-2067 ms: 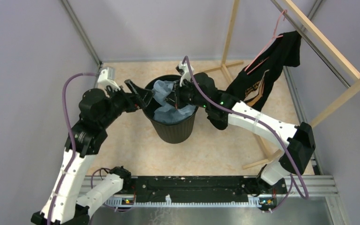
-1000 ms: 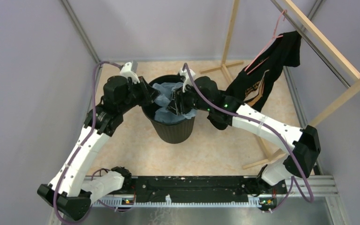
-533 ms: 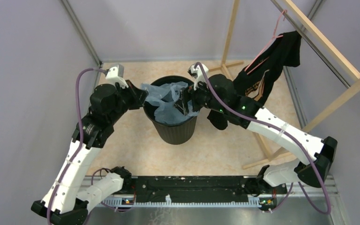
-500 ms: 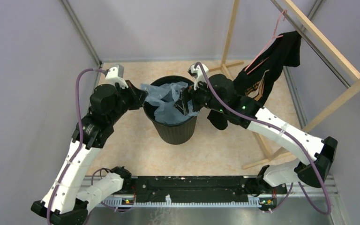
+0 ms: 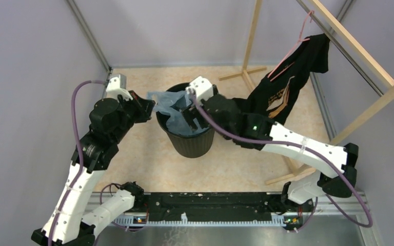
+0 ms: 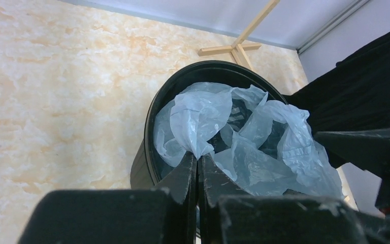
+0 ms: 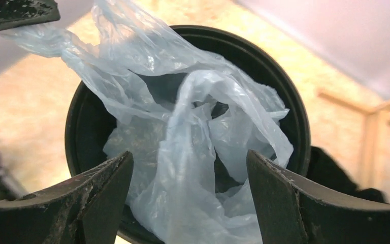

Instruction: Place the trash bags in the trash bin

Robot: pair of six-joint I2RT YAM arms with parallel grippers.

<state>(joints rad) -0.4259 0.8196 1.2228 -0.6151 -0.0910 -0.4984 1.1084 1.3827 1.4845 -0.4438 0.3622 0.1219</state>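
Left wrist view: the trash bag (image 6: 203,112) sits mostly inside the trash bin (image 6: 142,170), one fold pinched by the closed left gripper (image 6: 197,168) near the rim, the right gripper (image 7: 189,157) gaping empty above, so tucking-in seems left

Left claw (image 6: 197,158) pinched closed, right claw (image 7: 188,157) spread

right pincer (image 7: 189,157) spread wide above trash bin (image 7: 84,127) — pale blue trash bag (image 7: 147,56) inside
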